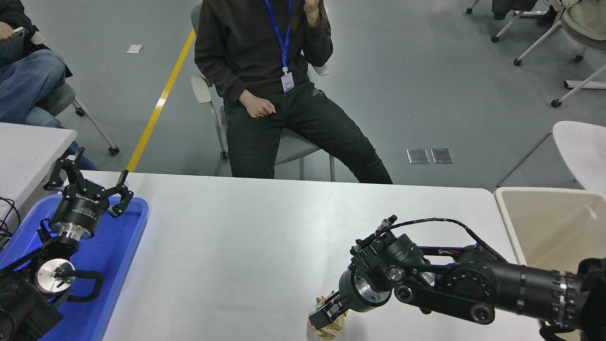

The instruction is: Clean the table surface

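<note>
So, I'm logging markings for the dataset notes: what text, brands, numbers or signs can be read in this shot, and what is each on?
White lettering on the left gripper body, over the blue tray: upside down and too blurred to read.
Print on the seated person's badge: too small to read.
Small pale logo on the person's trousers: unreadable.
Nothing else carries text.

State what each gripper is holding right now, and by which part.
The right gripper is down on the top of the crumpled brown paper ball; whether it has gripped it cannot be told. The left gripper, parked over the blue tray, is open and holds nothing.
</note>
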Controlling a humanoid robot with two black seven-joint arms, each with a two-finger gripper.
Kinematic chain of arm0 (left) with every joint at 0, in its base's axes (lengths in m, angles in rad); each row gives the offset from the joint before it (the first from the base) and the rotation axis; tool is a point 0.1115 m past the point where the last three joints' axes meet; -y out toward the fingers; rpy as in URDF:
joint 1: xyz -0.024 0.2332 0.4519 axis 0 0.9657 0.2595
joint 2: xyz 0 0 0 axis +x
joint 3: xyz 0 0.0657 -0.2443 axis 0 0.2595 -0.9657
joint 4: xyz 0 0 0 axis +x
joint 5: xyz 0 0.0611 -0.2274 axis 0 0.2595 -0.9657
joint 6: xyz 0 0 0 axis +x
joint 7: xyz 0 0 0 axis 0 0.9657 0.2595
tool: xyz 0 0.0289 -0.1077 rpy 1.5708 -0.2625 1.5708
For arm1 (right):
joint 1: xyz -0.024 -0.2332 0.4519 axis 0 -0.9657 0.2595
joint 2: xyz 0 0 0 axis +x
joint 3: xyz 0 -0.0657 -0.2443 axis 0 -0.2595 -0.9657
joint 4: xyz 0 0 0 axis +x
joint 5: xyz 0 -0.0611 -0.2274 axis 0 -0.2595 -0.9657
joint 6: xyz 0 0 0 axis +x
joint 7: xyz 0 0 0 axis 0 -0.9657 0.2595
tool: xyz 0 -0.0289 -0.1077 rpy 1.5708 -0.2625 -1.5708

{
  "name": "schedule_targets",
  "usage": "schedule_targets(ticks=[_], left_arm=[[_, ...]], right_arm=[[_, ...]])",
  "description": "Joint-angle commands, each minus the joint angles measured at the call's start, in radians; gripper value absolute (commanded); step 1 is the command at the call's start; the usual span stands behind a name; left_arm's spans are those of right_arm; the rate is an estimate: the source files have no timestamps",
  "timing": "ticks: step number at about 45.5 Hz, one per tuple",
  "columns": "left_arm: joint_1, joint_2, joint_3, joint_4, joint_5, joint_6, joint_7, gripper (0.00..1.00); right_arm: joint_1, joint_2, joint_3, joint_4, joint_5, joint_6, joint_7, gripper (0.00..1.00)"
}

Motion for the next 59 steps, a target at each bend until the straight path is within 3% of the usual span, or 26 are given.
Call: schedule_targets(ticks=[1,25,42,53,56,59], left_arm=[[0.0,0.0,0.0,0.0,0.0,0.0,0.0,1.0],[0.0,0.0,0.0,0.0,0.0,0.0,0.0,1.0],[0.0,0.0,0.0,0.0,0.0,0.0,0.0,1.0],[0.0,0.0,0.0,0.0,0.0,0.0,0.0,1.0],[0.0,0.0,0.0,0.0,0.0,0.0,0.0,1.0],[0.0,0.0,0.0,0.0,0.0,0.0,0.0,1.0]], right_arm=[[-0.013,0.01,-0.002,-0.048,-0.005,-0.041,0.002,0.97],[-0.051,0.031,-0.078,-0.061,-0.028,-0.066,0.011,0.97],[-0.055,0.034,-0.131,-0.103,-0.042,-0.213,0.028,0.97],[-0.045,0.046,-0.129,-0.103,-0.039,-0.221,0.028,0.96],[-0.045,0.046,-0.129,-0.103,-0.039,-0.222,0.03,0.92],[-0.045,0.046,-0.131,-0.1,-0.039,-0.222,0.034,0.82]])
